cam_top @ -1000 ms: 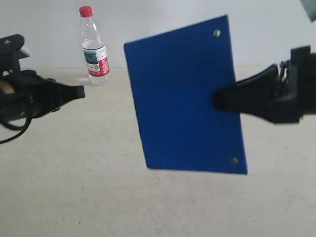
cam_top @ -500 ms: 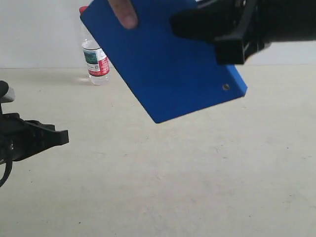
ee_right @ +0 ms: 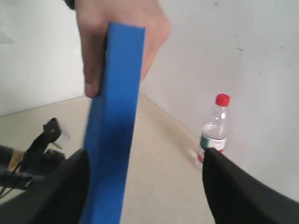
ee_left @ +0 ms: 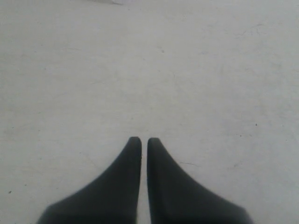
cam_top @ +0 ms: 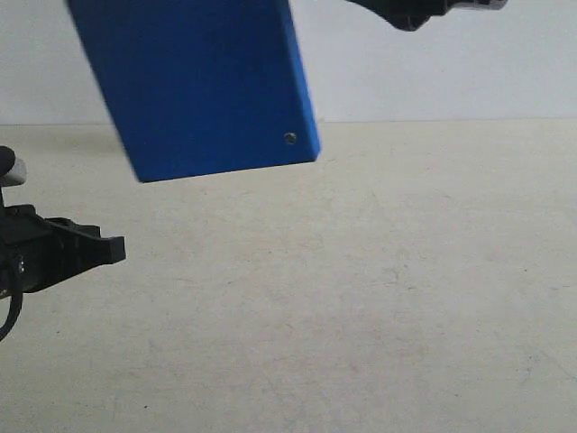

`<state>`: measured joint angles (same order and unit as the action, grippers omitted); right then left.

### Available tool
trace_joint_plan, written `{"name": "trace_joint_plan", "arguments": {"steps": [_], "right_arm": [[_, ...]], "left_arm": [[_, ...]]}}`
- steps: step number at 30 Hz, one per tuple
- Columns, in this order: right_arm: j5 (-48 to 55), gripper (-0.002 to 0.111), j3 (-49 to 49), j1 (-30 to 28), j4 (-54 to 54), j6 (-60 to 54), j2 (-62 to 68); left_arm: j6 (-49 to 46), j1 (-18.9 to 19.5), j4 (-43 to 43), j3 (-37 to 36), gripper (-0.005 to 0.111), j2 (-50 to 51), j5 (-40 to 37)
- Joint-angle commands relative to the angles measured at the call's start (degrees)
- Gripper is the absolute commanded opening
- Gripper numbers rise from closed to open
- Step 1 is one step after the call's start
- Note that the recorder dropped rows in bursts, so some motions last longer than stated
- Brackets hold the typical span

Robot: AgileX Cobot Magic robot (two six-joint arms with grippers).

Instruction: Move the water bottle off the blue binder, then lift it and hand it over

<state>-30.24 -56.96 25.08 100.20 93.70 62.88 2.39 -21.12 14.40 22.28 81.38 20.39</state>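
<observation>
My left gripper [ee_left: 140, 140] is clenched on nothing, low over the table [cam_top: 361, 298] at nine o'clock. My right gripper [ee_right: 145, 153] is spread wide, grasping nothing, up at one o'clock. A person's hand [ee_right: 121, 11] grips the binder [cam_top: 198, 81], aloft at eleven. The bottle [ee_right: 214, 133] stands upright on the table by the wall [ee_right: 261, 56].

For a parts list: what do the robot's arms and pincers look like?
Both are matte black. The left pincer has two smooth fingers, broad at the base, curving to narrow blunt tips; a black cable loops beside that arm, by a small pale-grey part. The right pincer has fingers of the same black, curved shape. No markings show.
</observation>
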Motion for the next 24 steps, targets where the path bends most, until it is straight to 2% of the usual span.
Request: {"name": "trace_joint_plan", "arguments": {"steps": [1, 2, 5, 9, 13, 16, 19, 24], "right_arm": [[16.93, 0.043, -2.41, -0.56, -0.25, 0.25, -10.42], [25.5, 0.03, -2.34, -0.56, -0.25, 0.25, -16.6], [36.53, 0.0, -0.69, -0.56, -0.25, 0.25, -26.73], [35.1, 0.0, 6.67, -0.56, -9.06, -0.02, -39.33], [30.24, 0.0, 24.14, -0.56, -17.45, 1.01, -47.98], [31.8, 0.0, 37.16, -0.56, -19.11, 1.85, -47.03], [35.7, 0.0, 45.84, -0.56, -19.09, 2.62, -41.99], [41.23, 0.0, 51.11, -0.56, -19.6, 8.51, -32.47]], "left_arm": [[-2.39, -0.06, 5.78, -0.3, 0.004, -5.49, 3.01], [-5.68, -0.06, 7.57, -0.3, 0.004, -9.46, 5.11], [-15.6, -0.06, 8.4, -0.3, 0.004, -17.65, 8.96], [-29.71, -0.06, 9.45, -0.39, 0.004, -26.68, 8.27], [-40.49, -0.06, 12.4, -0.39, 0.004, -31.73, 1.42], [-41.89, -0.06, 13.51, -0.39, 0.004, -33.0, -3.52], [-41.89, -0.06, 13.51, -0.39, 0.004, -33.01, -5.02], [-41.22, -0.06, 13.88, -0.39, 0.004, -33.01, -5.64]]}}
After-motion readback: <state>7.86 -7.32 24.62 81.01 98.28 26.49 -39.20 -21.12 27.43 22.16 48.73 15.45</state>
